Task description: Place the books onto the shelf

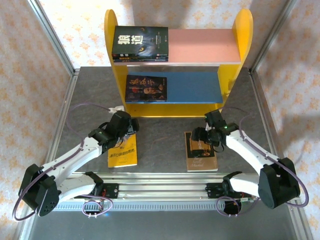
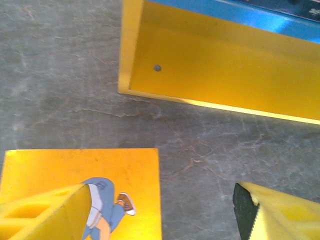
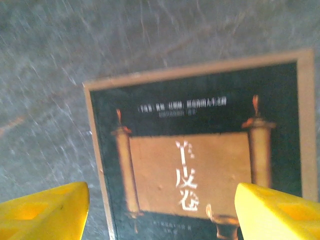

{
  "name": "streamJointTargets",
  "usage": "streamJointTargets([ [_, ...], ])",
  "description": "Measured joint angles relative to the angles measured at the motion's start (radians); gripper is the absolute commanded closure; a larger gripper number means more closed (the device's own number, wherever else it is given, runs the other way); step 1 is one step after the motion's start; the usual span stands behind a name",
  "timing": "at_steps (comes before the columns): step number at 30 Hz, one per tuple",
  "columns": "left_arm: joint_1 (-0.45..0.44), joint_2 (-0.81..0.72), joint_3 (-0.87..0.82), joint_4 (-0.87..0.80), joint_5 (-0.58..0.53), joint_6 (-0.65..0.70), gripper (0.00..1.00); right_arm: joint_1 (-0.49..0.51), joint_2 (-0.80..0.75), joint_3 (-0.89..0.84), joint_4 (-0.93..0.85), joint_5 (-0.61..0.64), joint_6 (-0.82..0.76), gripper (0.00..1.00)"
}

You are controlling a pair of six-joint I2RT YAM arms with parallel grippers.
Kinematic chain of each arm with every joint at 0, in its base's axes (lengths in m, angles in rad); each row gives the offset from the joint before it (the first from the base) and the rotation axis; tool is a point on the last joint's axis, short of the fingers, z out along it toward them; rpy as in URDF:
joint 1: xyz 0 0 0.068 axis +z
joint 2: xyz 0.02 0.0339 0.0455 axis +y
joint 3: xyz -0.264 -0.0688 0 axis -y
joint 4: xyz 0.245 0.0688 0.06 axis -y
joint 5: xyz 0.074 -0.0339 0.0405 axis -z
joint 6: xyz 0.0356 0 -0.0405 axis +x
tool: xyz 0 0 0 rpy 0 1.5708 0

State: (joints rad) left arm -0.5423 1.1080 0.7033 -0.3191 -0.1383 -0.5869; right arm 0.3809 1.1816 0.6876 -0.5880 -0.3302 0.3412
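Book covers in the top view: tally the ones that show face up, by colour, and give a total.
Dark: 2 (upper dark book, lower dark book)
Yellow: 1 (yellow book)
Brown: 1 (brown book)
Total: 4

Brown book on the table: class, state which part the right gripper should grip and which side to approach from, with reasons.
Probably a long edge of the brown book. It lies flat and cover up on the table, and it is thin, so only an edge offers purchase. The open right gripper should come down from above, straddling the edge that has bare table beside it.
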Motion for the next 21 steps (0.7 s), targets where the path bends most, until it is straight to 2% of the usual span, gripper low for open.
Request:
streamJointTargets([
  [6,-0.029,0.005,-0.031,0.040,0.006,-0.031,0.23,0.091,0.032,-0.032,0.026,-0.006,0.071,0.23],
  [12,-0.028,0.002,-0.033,0.040,0.010,-0.038,0.24,0.152,0.144,-0.057,0.216,-0.058,0.179,0.24],
  [17,-0.029,-0.022,-0.046,0.047,0.019,-0.046,0.24,0.227,0.356,0.087,0.428,-0.150,0.233,0.25],
  [21,-0.035,-0.020,-0.055,0.047,0.035,-0.049,0.24,0.251,0.489,0.203,0.518,-0.217,0.239,0.25],
])
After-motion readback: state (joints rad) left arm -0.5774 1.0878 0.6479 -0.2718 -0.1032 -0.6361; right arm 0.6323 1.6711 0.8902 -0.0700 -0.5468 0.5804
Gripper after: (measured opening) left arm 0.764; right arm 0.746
